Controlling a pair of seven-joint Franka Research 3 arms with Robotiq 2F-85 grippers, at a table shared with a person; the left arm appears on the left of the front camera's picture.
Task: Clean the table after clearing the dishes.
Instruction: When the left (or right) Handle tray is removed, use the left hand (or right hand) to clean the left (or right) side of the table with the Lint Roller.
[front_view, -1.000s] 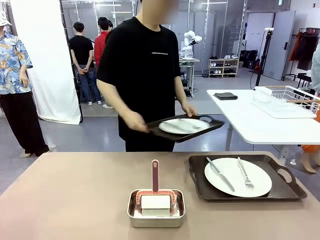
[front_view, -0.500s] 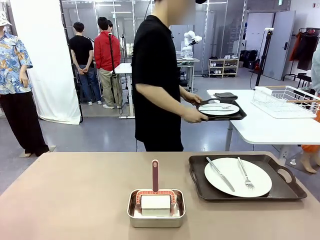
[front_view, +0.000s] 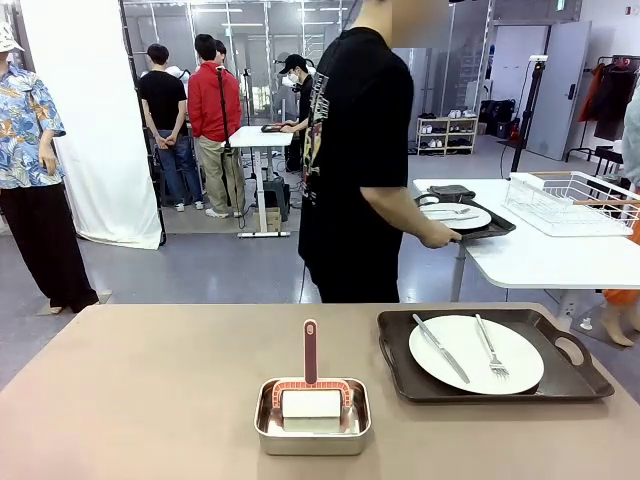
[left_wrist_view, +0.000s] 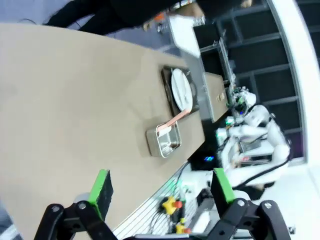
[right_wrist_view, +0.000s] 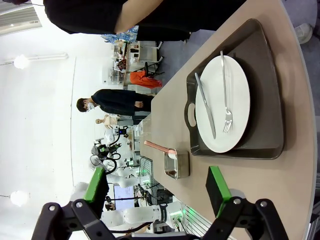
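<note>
Surface (front_view: 150, 380): a large rectangular top, smooth matte beige-brown. It looks hard and flat, so a wipe should glide across it. It is bare apart from a pan near the middle of the near edge and a tray to the robot's right.
Person (front_view: 360, 150): stands at the far side, turned toward the white side table (front_view: 530, 265), and holds a second tray (front_view: 500, 228) level over its corner.
Wire rack (front_view: 575, 200): white, and sits on the side table.
Tray on the surface (front_view: 400, 385): a dark brown-black rectangle with a raised rim and a cut-out grip at each short end.
Handling the tray: it is probably stiff and moderately heavy once loaded. It is best taken by the two end grips and kept level.
Plate (front_view: 475, 353): round, white and glossy, and lies toward the left end of that tray. It is likely breakable and slick.
Carried plate (front_view: 455, 216): white, with cutlery on it, and rides on the person's tray.
Pan (front_view: 265, 428): small, rectangular, shiny steel with rounded corners.
Cleaning tool (front_view: 310, 352): a red handle stands upright above a white block in the pan. The handle looks like the natural place to grip.
Knife (front_view: 440, 348) and fork (front_view: 488, 347): silver, and lie loose and side by side on the plate. They would likely slide if the tray tips.
Left fingers (left_wrist_view: 101, 186): spread wide and empty, above the surface and well away from the pan.
Right fingers (right_wrist_view: 216, 187): spread wide and empty, looking toward the loaded tray.
</note>
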